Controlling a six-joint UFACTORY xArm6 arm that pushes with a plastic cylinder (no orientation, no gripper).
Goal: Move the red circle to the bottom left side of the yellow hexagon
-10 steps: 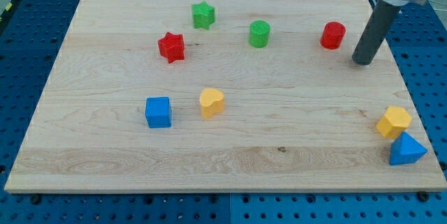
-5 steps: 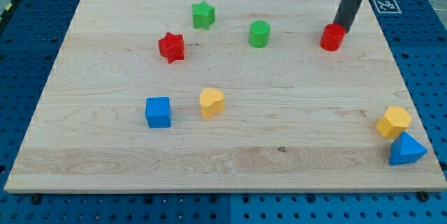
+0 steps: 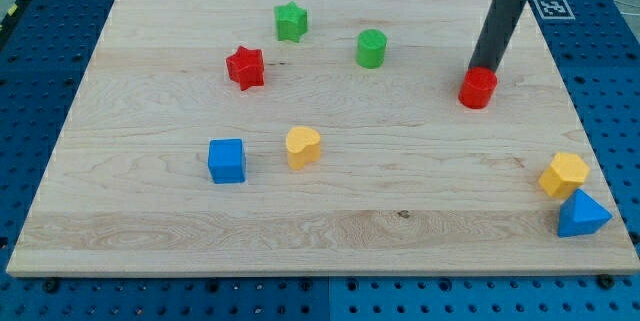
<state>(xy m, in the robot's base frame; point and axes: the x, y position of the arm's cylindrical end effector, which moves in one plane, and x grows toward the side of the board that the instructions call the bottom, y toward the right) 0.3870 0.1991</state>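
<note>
The red circle [image 3: 478,89] is a short red cylinder at the view's upper right of the wooden board [image 3: 300,231]. My tip [image 3: 484,67] touches its top edge, on the side toward the view's top. The yellow hexagon [image 3: 564,174] lies near the board's right edge, lower down, well below and to the right of the red circle. A blue triangle [image 3: 582,214] sits against the hexagon's lower right.
A green star [image 3: 291,21] and a green cylinder [image 3: 371,48] lie near the top. A red star [image 3: 245,67] is at upper left. A blue cube [image 3: 227,160] and a yellow heart [image 3: 302,146] sit left of centre.
My tip swung from the red circle's right to behind it, then pushed it toward the view's bottom. The other blocks have not moved.
</note>
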